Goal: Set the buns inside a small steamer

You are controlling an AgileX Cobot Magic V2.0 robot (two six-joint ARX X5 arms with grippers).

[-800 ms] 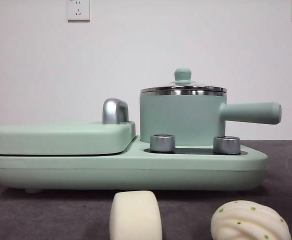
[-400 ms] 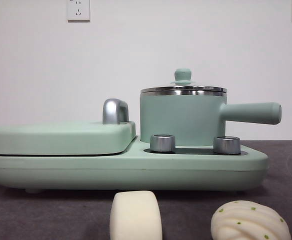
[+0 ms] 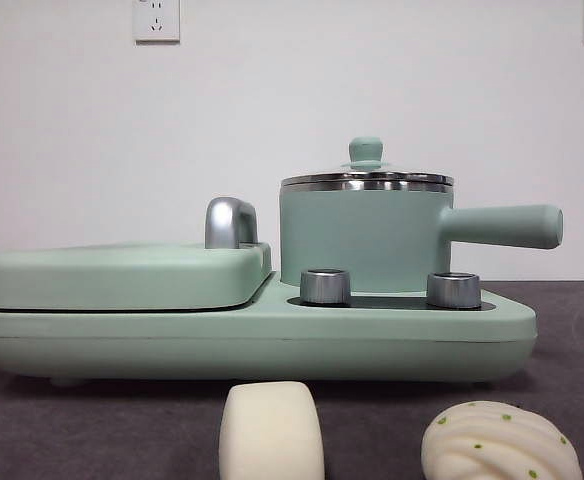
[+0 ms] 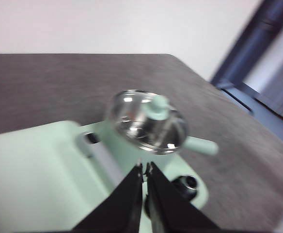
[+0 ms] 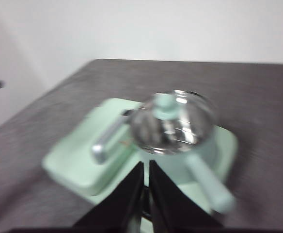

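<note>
Two buns lie at the table's front edge in the front view: a smooth cream cylinder bun (image 3: 271, 432) and, to its right, a swirled bun with green specks (image 3: 500, 443). Behind them the small steamer (image 3: 364, 235), a mint-green pot with a steel rim and a straight side handle, stands on the cooker with its lid (image 3: 366, 172) on. My left gripper (image 4: 145, 167) is shut and hovers high above the cooker, near the steamer (image 4: 149, 127). My right gripper (image 5: 146, 165) is also shut, high above the steamer (image 5: 173, 128). Neither wrist view shows the buns.
The mint-green cooker base (image 3: 252, 335) spans most of the table, with a flat griddle lid (image 3: 122, 275) and chrome handle (image 3: 229, 222) on its left half and two steel knobs (image 3: 325, 285) in front of the pot. Grey table surface lies around it.
</note>
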